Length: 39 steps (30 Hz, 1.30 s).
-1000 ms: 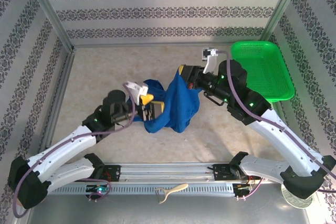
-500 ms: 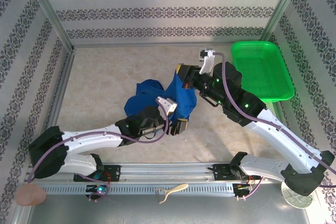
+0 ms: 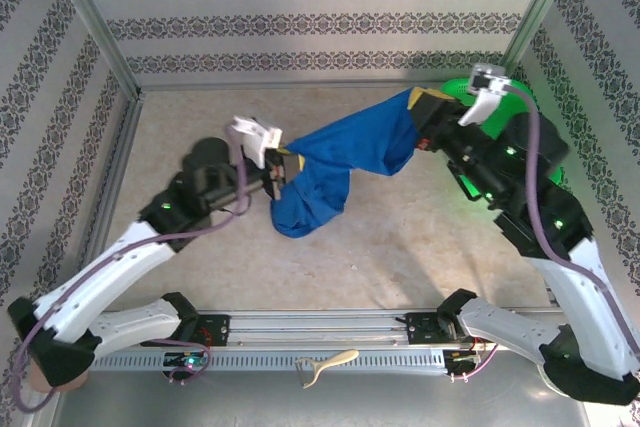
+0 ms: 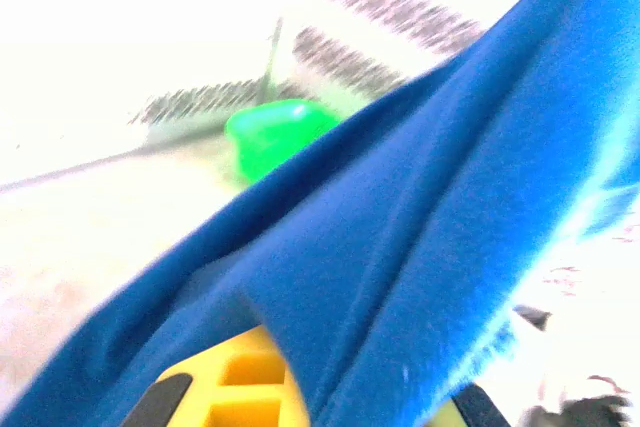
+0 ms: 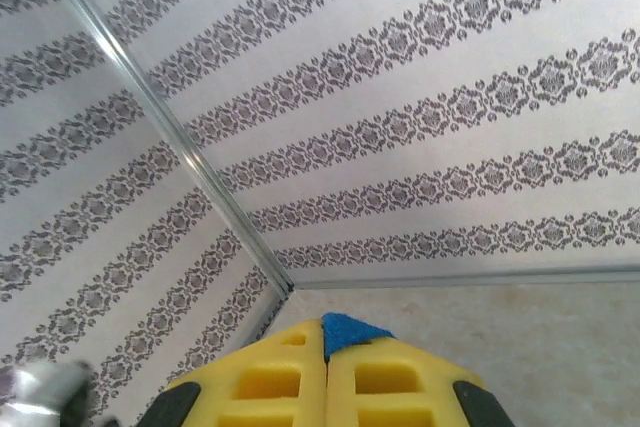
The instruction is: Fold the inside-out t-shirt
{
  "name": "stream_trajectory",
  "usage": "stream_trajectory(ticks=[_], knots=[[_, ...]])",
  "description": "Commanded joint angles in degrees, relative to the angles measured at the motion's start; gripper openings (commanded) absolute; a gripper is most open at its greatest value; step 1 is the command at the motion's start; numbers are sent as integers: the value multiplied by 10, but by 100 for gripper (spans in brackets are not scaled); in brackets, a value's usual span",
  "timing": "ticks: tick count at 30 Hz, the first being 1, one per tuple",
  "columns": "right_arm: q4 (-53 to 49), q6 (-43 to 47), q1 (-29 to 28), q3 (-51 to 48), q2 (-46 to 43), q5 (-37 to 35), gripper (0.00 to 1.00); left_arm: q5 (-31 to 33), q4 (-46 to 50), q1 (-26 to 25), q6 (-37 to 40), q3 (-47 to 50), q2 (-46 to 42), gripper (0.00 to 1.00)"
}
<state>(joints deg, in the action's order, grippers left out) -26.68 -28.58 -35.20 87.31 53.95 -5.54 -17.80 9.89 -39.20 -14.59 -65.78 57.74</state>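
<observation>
The royal blue inside-out t-shirt (image 3: 340, 162) is lifted off the table and stretched between both arms, its lower part drooping toward the tabletop. My right gripper (image 3: 418, 107) is shut on its upper right end; in the right wrist view a small blue corner (image 5: 350, 331) pokes out between the closed yellow fingers (image 5: 270, 387). My left gripper (image 3: 283, 169) holds the left end. In the left wrist view blue cloth (image 4: 420, 237) drapes over a yellow finger (image 4: 240, 387) and hides the jaws.
A green mesh basket (image 3: 545, 152) stands at the back right, partly behind the right arm; it appears again as the basket (image 4: 275, 132) in the left wrist view. Patterned walls enclose the beige table (image 3: 190, 127). A pale tool (image 3: 325, 365) lies on the front rail.
The right gripper has risen and pulled its end of the shirt up and to the right. The left arm swung back up-left, and the shirt is now stretched out between them.
</observation>
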Motion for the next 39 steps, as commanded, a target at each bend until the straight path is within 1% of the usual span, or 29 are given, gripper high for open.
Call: stream_trajectory(ticks=[1,5,7,10,13,15,17,19,20,22,23,24,25,26,30,31,33,35,37,39], knots=[[-15,22,4,21,-8,35,0,-136,132,10,40,-74,-8,0],[-7,12,-1,47,-16,55,0,-183,131,14,24,-116,-7,0],[-7,13,-2,64,-14,55,0,-198,111,22,6,-114,-2,0],[-12,24,-2,79,4,47,0,-203,84,54,-12,-91,12,0],[-12,38,2,69,40,31,0,-206,48,116,-35,-52,47,0],[-7,47,19,54,80,21,0,-219,-5,175,-70,-23,90,0],[3,39,57,44,131,23,0,-232,-59,222,-101,-16,146,0],[7,20,115,50,200,52,0,-236,-94,256,-121,-39,215,0],[7,12,140,59,228,76,3,-235,-100,266,-127,-56,244,4],[-7,2,172,79,280,106,43,-233,-98,280,-133,-99,296,44],[-12,2,178,81,289,115,50,-230,-96,283,-133,-112,308,55],[-14,6,178,76,289,124,54,-223,-87,284,-131,-123,315,65],[-14,8,172,63,283,133,55,-215,-83,284,-129,-126,314,75],[-14,12,163,48,271,137,55,-211,-81,284,-129,-123,310,80],[4,22,91,-80,206,112,55,-192,-91,284,-141,-55,251,98],[21,16,67,-120,196,105,55,-187,-94,284,-149,-31,230,100],[44,9,20,-184,189,88,55,-176,-90,284,-166,17,189,100],[60,5,-23,-224,204,62,55,-156,-76,283,-183,69,141,100],[73,-5,-54,-242,243,55,55,-131,-48,283,-194,120,89,100],[70,-4,-80,-230,295,48,57,-110,-21,283,-204,162,42,100]])
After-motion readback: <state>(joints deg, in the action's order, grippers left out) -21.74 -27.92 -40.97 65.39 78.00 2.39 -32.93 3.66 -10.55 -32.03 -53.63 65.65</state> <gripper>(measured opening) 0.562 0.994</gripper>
